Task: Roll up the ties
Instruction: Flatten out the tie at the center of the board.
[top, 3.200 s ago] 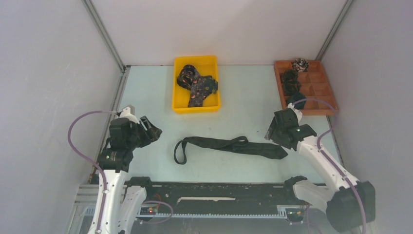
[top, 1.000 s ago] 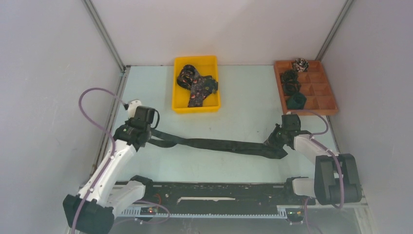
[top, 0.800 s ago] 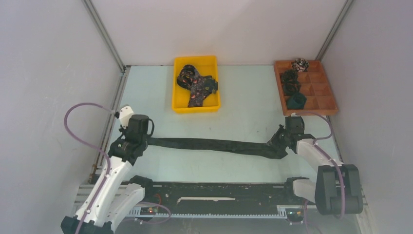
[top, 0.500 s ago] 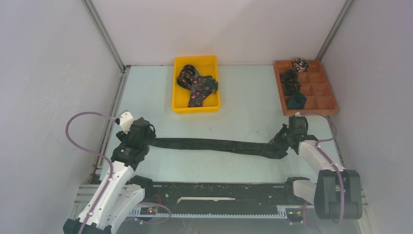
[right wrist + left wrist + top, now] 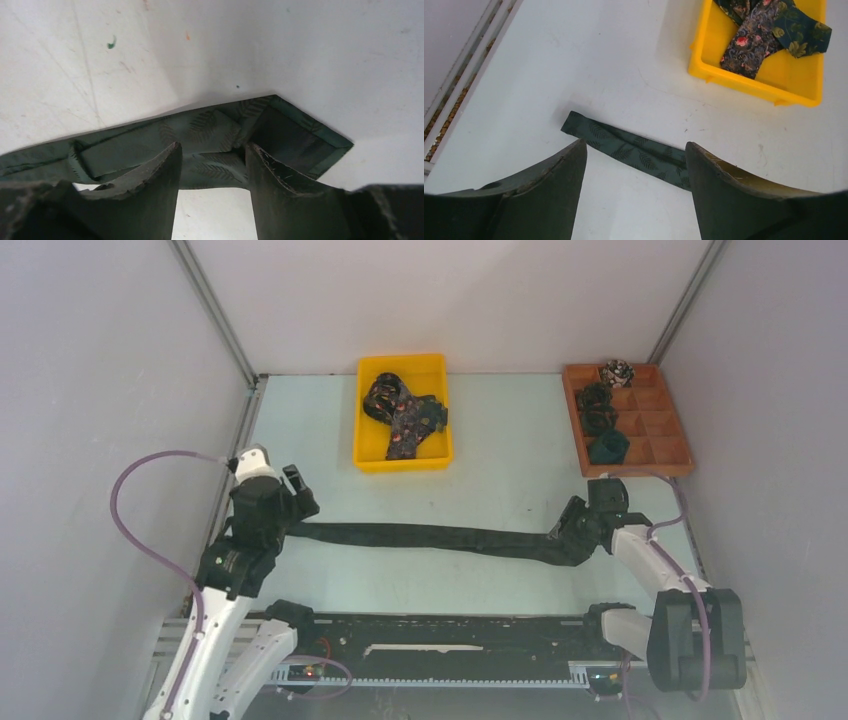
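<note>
A long dark green tie (image 5: 430, 536) with a leaf pattern lies stretched straight across the table. My left gripper (image 5: 293, 498) is open and empty well above its narrow end (image 5: 589, 131); the left wrist view shows both fingers (image 5: 559, 185) spread wide. My right gripper (image 5: 566, 530) is low over the wide pointed end (image 5: 295, 135). Its fingertips (image 5: 167, 160) rest at the folded cloth with the jaws apart. More patterned ties (image 5: 405, 415) lie in the yellow bin (image 5: 402, 462).
A brown divided tray (image 5: 655, 425) at the back right holds several rolled ties (image 5: 598, 420). The yellow bin also shows in the left wrist view (image 5: 754, 85). Grey walls close in left, right and back. A black rail runs along the near edge (image 5: 440, 635).
The tie was looped at its left end; my left gripper pulled it out straight to the left, then let go and rose. My right gripper stayed at the wide end.
</note>
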Controlling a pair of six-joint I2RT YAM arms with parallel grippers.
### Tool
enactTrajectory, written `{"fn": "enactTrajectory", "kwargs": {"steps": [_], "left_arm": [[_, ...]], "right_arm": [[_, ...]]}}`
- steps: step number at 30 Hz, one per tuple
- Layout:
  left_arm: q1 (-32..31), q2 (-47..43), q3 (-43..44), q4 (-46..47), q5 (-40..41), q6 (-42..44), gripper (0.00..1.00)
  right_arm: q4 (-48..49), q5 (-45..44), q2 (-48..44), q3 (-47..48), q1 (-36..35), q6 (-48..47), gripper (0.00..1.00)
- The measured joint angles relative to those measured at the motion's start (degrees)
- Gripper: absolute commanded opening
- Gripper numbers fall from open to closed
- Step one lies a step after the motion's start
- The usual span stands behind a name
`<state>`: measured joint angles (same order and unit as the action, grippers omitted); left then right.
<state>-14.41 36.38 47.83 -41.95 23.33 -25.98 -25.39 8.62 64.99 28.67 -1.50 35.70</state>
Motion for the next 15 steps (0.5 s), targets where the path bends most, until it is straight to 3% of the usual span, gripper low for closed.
{"fn": "enactTrajectory", "kwargs": {"steps": [7, 15], "left_arm": [[0.00, -6.93, -4.09, -1.07, -2.25, 3.37, 0.79], [0.00, -6.14, -6.21, -0.68, -4.31, 4.63, 0.79]], "right_arm": [[-2.49, -4.31, 4.72, 3.41, -0.83, -0.81, 0.46], [-2.23, -6.60, 10.58, 6.23, -1.95, -1.70, 0.30]]}}
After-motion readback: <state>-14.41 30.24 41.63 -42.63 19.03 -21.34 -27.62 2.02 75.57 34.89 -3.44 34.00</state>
